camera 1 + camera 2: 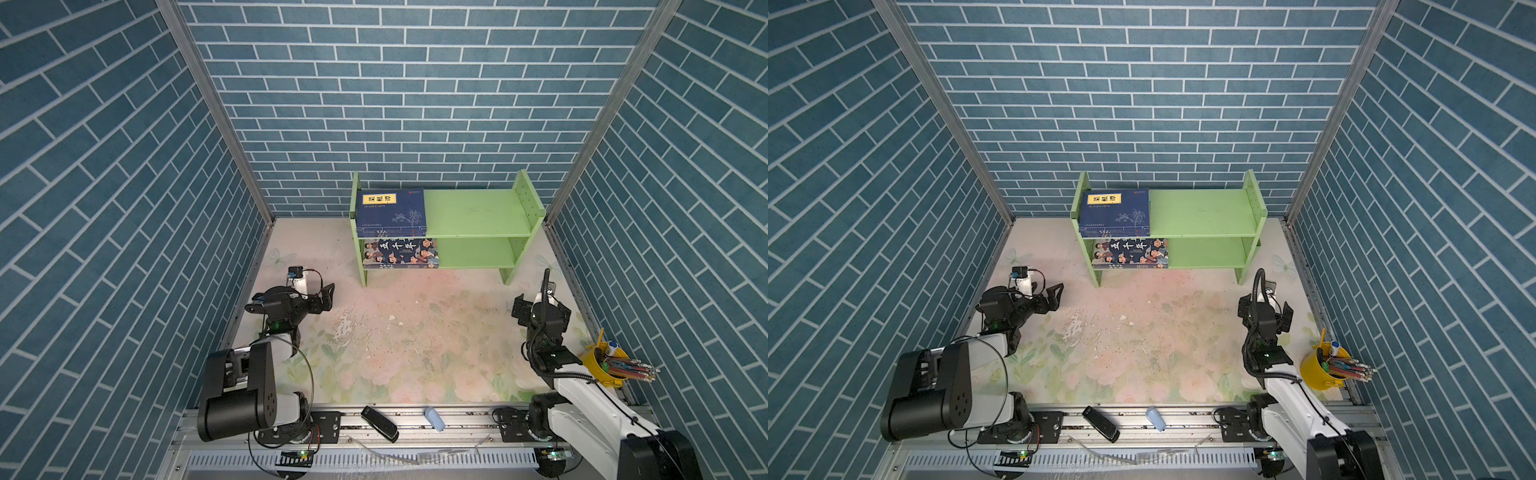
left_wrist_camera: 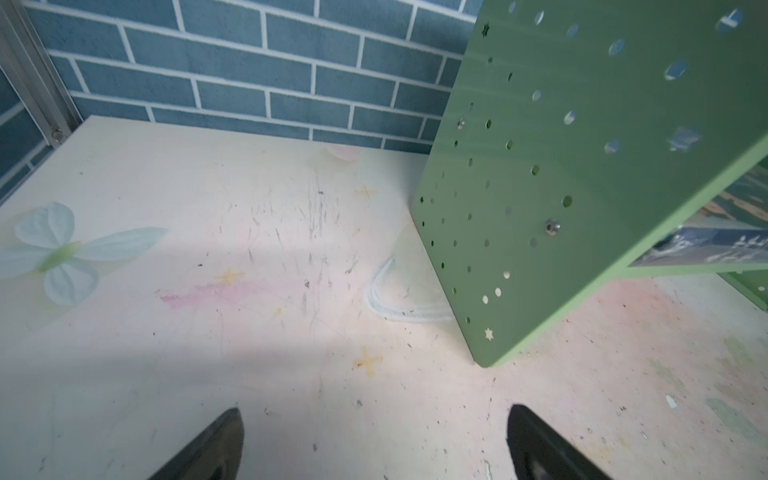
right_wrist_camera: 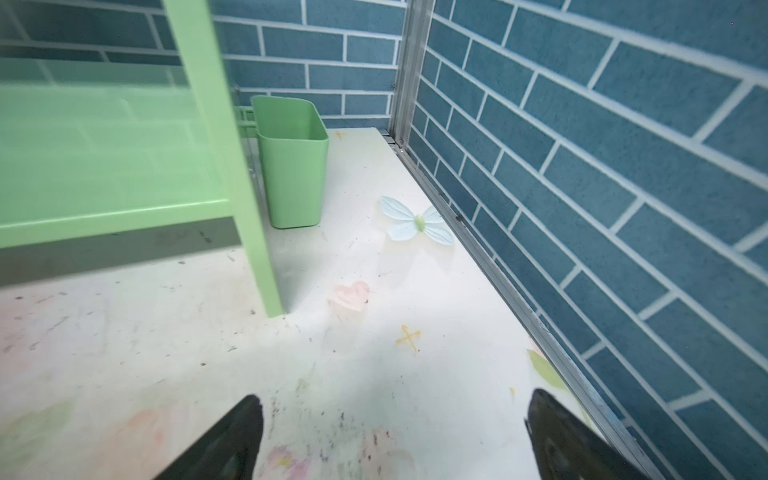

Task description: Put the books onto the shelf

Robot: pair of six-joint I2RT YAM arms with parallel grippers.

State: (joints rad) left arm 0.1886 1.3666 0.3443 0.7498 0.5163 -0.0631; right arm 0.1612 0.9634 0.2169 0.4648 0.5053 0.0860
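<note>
**All shelved, nothing left out lol**

Seeing navy books (image 1: 390, 210) flat on the upper tier of the shelf (image 1: 478, 212) at 12 o'clock, tucked at its 9 o'clock end, large cartoon book (image 1: 401, 252) right below. Got left gripper (image 2: 374, 415) at 9, right gripper (image 3: 395, 403) at 3, both spread wide, holding nothing.

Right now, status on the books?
Left gripper, right gripper open, empty. Navy books on shelf top tier, cartoon book on lower tier. Nothing in the way.
</note>
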